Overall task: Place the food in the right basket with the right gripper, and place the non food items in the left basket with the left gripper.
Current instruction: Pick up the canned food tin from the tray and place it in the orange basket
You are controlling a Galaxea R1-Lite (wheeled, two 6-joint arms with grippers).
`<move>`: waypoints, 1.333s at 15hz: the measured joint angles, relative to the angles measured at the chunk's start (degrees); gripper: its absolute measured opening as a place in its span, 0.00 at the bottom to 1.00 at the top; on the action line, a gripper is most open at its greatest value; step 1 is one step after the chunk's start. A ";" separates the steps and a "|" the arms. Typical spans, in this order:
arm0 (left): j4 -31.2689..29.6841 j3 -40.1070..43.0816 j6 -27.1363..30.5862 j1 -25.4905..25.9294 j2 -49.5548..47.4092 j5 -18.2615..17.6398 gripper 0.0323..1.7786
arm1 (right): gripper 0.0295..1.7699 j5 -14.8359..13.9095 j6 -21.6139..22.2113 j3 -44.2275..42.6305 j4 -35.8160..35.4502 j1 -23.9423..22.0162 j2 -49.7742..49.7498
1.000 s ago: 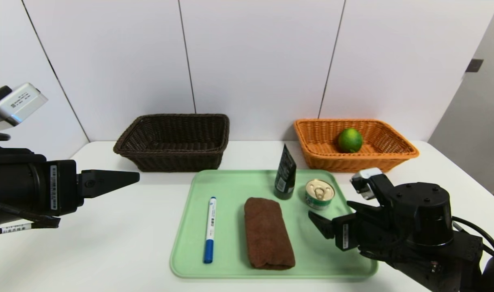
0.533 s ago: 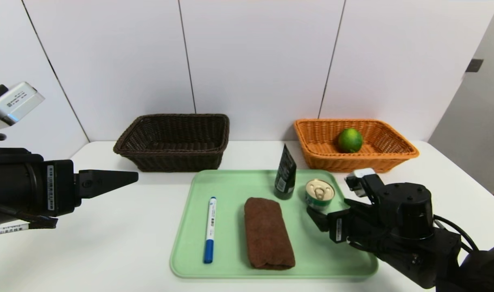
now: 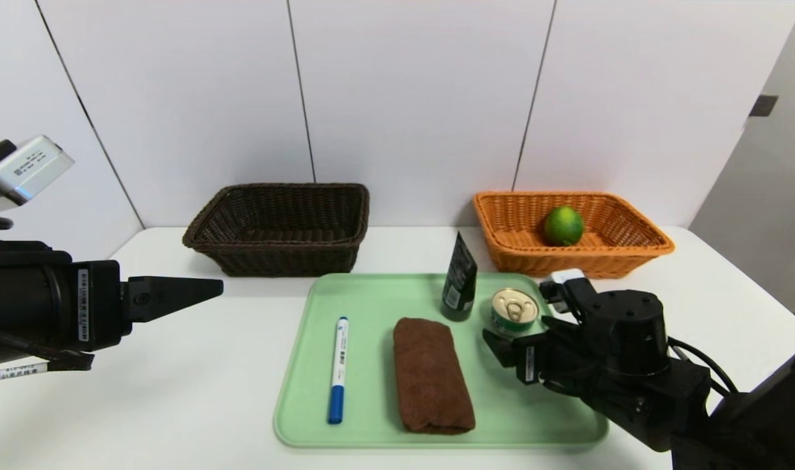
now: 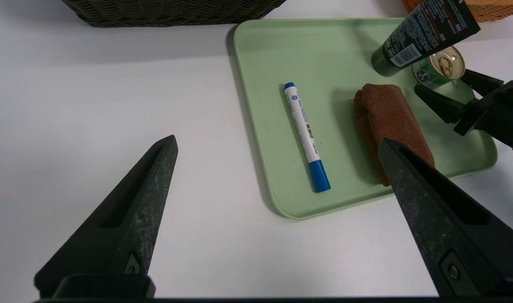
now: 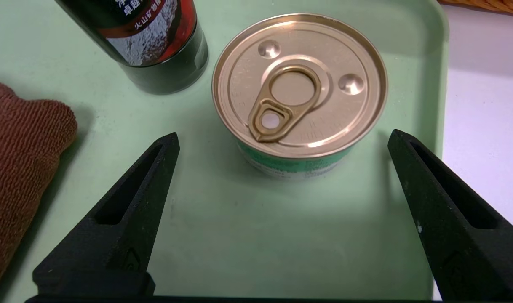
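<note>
We are observing the green tray lying on the desk. We are finding the right gripper poised low over it, jaws apart. We are seeing the tin can standing upright just ahead of the jaws, ungripped, beside the dark tube.

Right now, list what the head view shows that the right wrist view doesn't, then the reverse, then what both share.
Only head view: marker, lime, dark basket, left gripper beside the tray.
Only right wrist view: red patch on the tube's label.
Both: tube, can, towel, tray, orange basket, open right gripper at the can.
</note>
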 joint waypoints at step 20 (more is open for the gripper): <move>0.02 0.54 -0.10 -0.02 0.77 -0.17 0.95 | 0.96 0.11 -0.56 -5.18 -2.95 -2.21 6.21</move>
